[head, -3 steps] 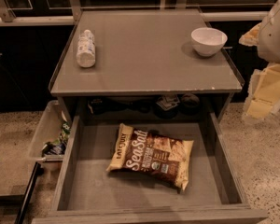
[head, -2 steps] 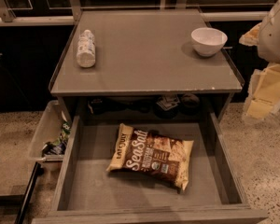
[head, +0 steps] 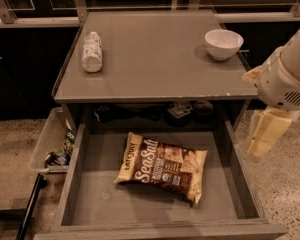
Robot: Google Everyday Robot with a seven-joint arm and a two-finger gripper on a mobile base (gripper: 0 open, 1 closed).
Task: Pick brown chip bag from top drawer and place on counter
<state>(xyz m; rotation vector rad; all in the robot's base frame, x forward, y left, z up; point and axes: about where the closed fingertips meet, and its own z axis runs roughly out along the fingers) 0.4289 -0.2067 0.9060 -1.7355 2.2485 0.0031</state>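
Observation:
The brown chip bag (head: 162, 166) lies flat in the middle of the open top drawer (head: 90, 204), with its "Sea Salt" script facing up. The grey counter (head: 155, 59) is above the drawer. My gripper (head: 262, 133) hangs at the end of the white arm (head: 287, 76) at the right. It is outside the drawer's right wall, level with the counter's front edge, well clear of the bag and holding nothing.
A white bottle (head: 92, 51) lies on the counter's left side. A white bowl (head: 223, 43) stands at its back right. A clear plastic bin (head: 52, 144) with small items sits left of the drawer. Dark items sit on the shelf behind the drawer.
My arm and gripper have moved down and slightly left, closer to the drawer's right side. The bag, bottle and bowl have not moved.

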